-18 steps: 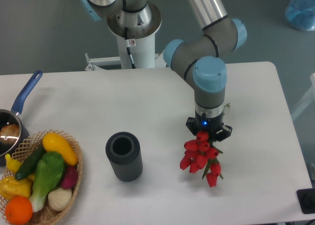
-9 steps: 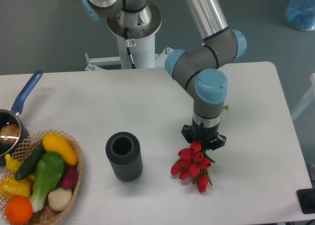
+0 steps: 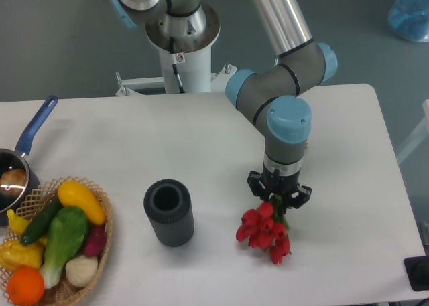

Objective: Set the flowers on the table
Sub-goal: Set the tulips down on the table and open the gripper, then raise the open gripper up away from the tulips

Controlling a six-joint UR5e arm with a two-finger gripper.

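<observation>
The flowers (image 3: 263,229), a bunch of red tulips with green stems, hang at the right front of the white table (image 3: 201,138). Their heads are low over or resting on the surface; I cannot tell which. My gripper (image 3: 278,197) points straight down right above them. The stems run up under it, and it is opening to let the flowers go. The fingers show below the wrist.
A dark ribbed cylinder vase (image 3: 168,212) stands upright left of the flowers. A wicker basket (image 3: 107,220) of toy vegetables and fruit sits at the front left corner. A blue-handled pot (image 3: 35,126) is at the left edge. The robot base (image 3: 182,35) stands behind the table.
My gripper has moved forward and lower with the flowers. The tulip heads have come down nearer the table and swung a little to the left.
</observation>
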